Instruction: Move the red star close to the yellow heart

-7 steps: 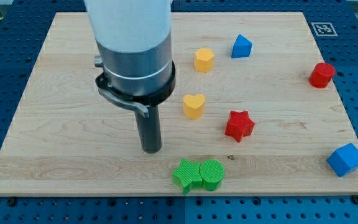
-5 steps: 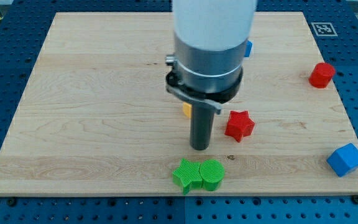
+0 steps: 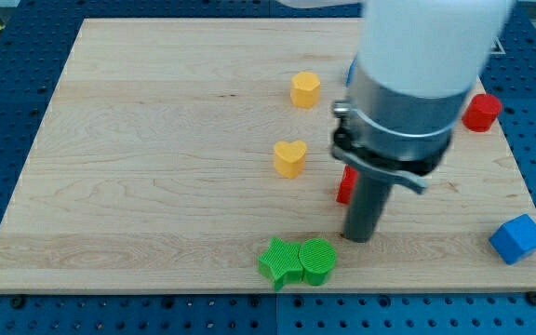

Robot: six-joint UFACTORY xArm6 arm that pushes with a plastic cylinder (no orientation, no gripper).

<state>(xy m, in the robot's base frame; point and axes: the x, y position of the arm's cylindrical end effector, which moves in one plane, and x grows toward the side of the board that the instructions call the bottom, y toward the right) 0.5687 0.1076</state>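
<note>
The yellow heart [image 3: 289, 157] lies near the board's middle. The red star [image 3: 344, 186] is to its right, mostly hidden behind my rod; only its left edge shows. My tip [image 3: 358, 238] rests on the board just below the red star, to the lower right of the yellow heart and above right of the green blocks.
A yellow hexagon block [image 3: 305, 89] sits above the heart. A green star [image 3: 277, 261] and green cylinder [image 3: 317, 260] touch near the bottom edge. A red cylinder [image 3: 481, 112] and a blue block [image 3: 517, 238] lie at the right. A blue block is mostly hidden behind the arm.
My rod has swept to the right across the board, from left of the yellow heart to just below the red star. The blocks have not moved.
</note>
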